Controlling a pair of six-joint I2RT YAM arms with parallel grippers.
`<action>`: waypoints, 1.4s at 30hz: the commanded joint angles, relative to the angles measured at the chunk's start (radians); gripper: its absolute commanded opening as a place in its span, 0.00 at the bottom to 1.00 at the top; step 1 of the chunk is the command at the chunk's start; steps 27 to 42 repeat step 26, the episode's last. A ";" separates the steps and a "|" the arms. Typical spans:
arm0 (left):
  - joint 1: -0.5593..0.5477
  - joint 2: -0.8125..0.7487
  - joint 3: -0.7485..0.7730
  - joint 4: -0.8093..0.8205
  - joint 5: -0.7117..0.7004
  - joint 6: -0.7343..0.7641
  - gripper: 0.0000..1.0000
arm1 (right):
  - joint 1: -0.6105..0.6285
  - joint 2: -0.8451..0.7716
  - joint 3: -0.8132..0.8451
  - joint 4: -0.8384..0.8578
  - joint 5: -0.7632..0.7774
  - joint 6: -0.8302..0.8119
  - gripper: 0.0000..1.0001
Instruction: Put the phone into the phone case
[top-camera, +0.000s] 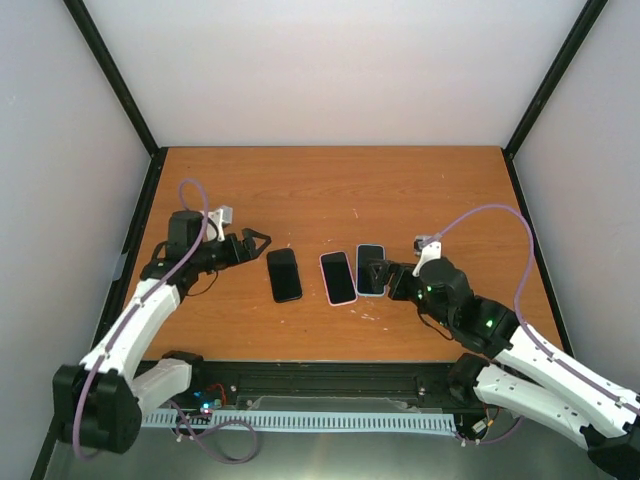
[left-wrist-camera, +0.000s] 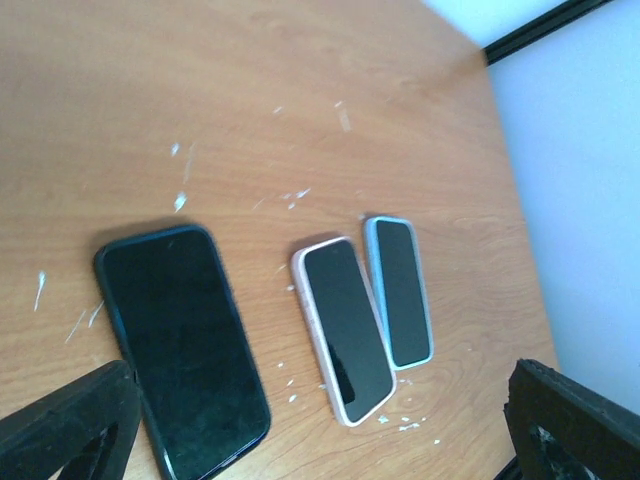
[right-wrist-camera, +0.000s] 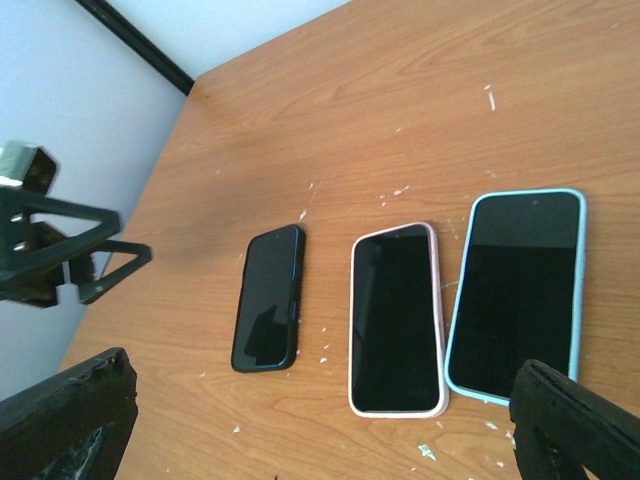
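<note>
Black rectangular phone (top-camera: 284, 275) flat on orange wooden table (top-camera: 330, 190); pink-cased phone (top-camera: 338, 277) and pale-blue-cased phone (top-camera: 370, 262) lie just right of it. Left gripper (top-camera: 262, 243) spread wide, empty, near the black phone. Right gripper (top-camera: 383, 272) wide, empty, beside the blue one.

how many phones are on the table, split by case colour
dark-cased phone: 1
pink-cased phone: 1
light blue-cased phone: 1
total: 3
</note>
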 joint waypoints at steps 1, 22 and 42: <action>0.006 -0.141 0.061 -0.029 0.023 0.063 0.99 | -0.003 0.008 0.091 -0.103 0.077 -0.029 1.00; 0.006 -0.346 0.058 -0.001 0.161 0.026 1.00 | -0.003 -0.033 0.209 -0.214 0.072 0.003 1.00; 0.006 -0.354 0.050 0.006 0.142 0.022 1.00 | -0.003 -0.042 0.190 -0.213 0.068 0.018 1.00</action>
